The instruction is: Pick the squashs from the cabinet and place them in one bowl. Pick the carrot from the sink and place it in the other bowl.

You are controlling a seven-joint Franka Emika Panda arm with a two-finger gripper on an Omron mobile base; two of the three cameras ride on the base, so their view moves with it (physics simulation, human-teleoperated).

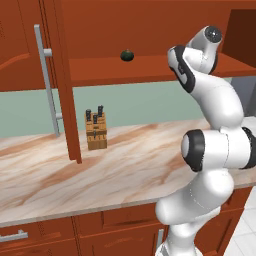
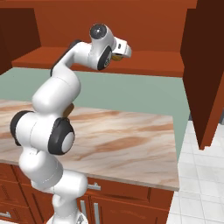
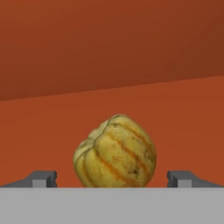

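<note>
Cabinet [image 1: 60,75] stands open above the worktop [image 1: 130,160]; we see its red-brown door swung out edge-on in the left base view, the long grey bar handle [image 1: 47,75] on its face. On the cabinet's shelf [image 1: 150,67] we note two squashes. One is a small dark green squash [image 1: 127,55] sitting alone toward the left part of the shelf, well apart from the arm. The other is a yellow ribbed squash [image 3: 115,152] with orange stripes, resting on the shelf floor with the cabinet's back wall behind it; in the right base view we catch only a sliver of it beside the hand.

Fingers [image 3: 112,180]: spread as wide as they go, one tip at each side of the hand view — the yellow ribbed squash sits between them, centred. We see a gap on both sides of the squash, so the tips are not touching it and nothing is held. In the right base view the hand is up at shelf height, reaching into the cabinet.

On the worktop, a wooden knife block [image 1: 96,130] with dark handles stands near the back wall, just beside the lower edge of the open door. Low drawers [image 1: 115,220] with short handles run under the worktop.
</note>
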